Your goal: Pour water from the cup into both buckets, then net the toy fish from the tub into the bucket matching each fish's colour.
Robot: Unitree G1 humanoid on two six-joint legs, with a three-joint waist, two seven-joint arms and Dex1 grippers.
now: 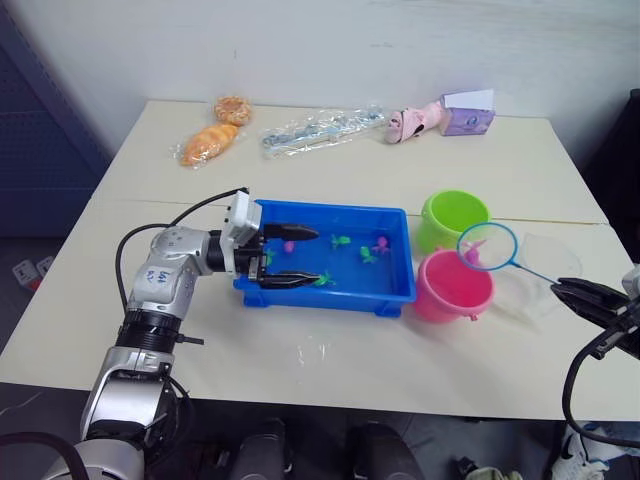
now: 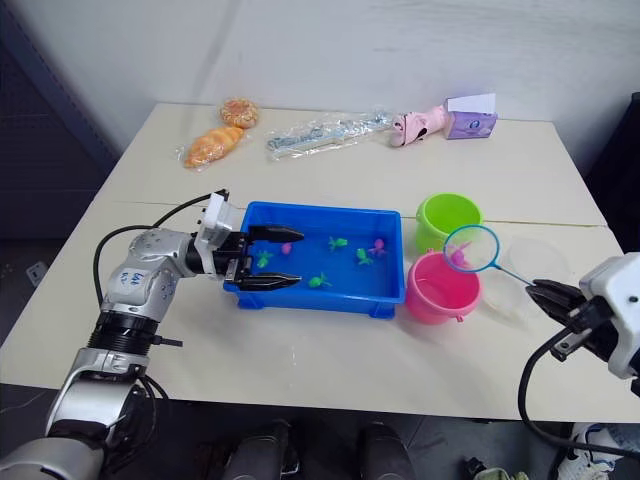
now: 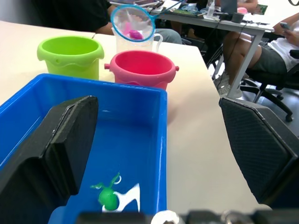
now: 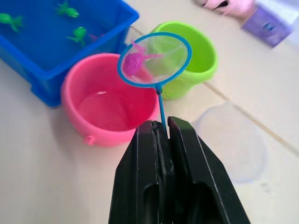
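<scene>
**Pink fish held in the net above the pink bucket**

The right gripper has its jaws pressed together on the thin handle of the net, holding the hoop in the air over the pink bucket, which has water in it. A pink fish lies in the mesh. The green bucket stands just behind the pink one, toward the table's far edge, and the clear cup sits beside them toward the right edge. The blue tub is near the middle of the table, with several green and pink fish in it. The left gripper is at the tub's left end, jaws wide apart, both fingers in the air higher than the tub's rim, gripping nothing.
</scene>
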